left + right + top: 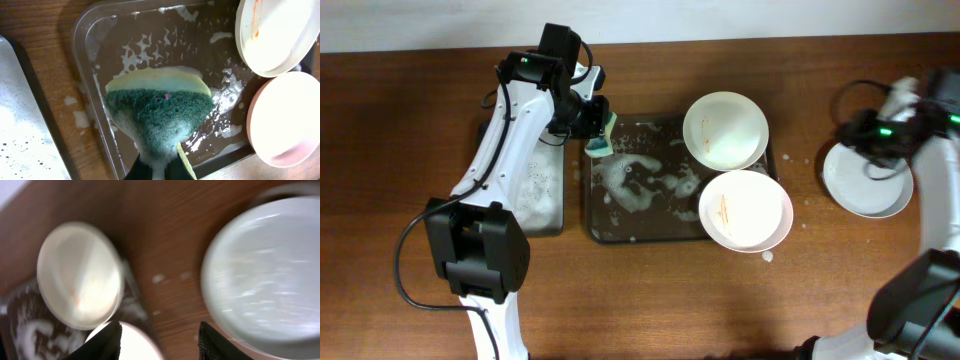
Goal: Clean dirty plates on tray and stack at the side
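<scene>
My bench point(400, 150) is dark brown wood with the grain running left to right. It fills nearly all of the overhead frame. Pale white strip point(720, 18) along the top edge, wall or floor, can't tell. Faint light sheen on the wood at upper left. Right wrist view: pale patch point(9, 190) in the upper-left corner, blurred.

Sponge point(157, 112) green over yellow, tray point(650, 228) dark brown — two pale plates point(725, 130) streaked orange.

Even light; right-wrist plates point(80, 275) motion-blurred.
</scene>
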Robot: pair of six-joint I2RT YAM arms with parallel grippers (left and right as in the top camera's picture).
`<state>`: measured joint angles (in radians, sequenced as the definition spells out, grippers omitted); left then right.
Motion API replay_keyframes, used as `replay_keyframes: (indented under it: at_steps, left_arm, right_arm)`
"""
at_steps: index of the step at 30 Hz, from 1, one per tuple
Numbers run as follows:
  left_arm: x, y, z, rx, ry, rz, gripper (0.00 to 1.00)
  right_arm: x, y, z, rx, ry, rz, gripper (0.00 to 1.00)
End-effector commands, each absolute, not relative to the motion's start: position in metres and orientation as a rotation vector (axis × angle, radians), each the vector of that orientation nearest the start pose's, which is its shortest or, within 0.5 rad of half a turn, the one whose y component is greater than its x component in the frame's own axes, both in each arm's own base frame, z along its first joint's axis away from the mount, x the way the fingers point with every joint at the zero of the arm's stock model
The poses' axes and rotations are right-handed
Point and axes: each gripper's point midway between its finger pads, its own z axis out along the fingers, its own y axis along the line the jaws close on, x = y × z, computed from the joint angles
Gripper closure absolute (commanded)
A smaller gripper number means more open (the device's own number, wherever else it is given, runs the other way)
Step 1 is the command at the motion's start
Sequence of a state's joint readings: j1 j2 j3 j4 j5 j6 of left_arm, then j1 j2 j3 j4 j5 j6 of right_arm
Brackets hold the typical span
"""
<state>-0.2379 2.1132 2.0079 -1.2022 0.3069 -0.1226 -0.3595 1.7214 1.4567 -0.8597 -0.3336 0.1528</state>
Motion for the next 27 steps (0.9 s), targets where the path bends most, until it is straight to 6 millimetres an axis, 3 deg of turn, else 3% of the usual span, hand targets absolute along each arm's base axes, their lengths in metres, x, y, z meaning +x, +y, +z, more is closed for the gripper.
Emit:
replay_keyframes:
  at_steps: [1,6,15,21,24,27]
  left_arm:
    - [0.446,-0.159,0.162,0.252,2.835,-0.508,0.99]
    - [0.447,-0.157,0.162,0.25,2.834,-0.489,0.99]
    - [0.449,-0.152,0.161,0.242,2.833,-0.446,0.99]
    - [0.458,-0.123,0.158,0.175,2.835,-0.319,0.99]
    - [0.463,-0.103,0.158,0.091,2.837,-0.314,0.99]
    - [0.464,-0.095,0.157,0.067,2.838,-0.31,0.99]
  right_arm:
    - [0.418,-0.052,0.143,0.432,2.65,0.33,0.5]
    - [0.444,-0.011,0.118,0.304,2.674,0.176,0.5]
    - [0.47,0.088,0.088,0.104,2.654,0.319,0.51]
    - [0.469,0.14,0.063,0.092,2.676,0.37,0.51]
    - [0.469,0.158,0.044,0.048,2.692,0.361,0.5]
    - [0.469,0.165,0.029,0.034,2.704,0.362,0.5]
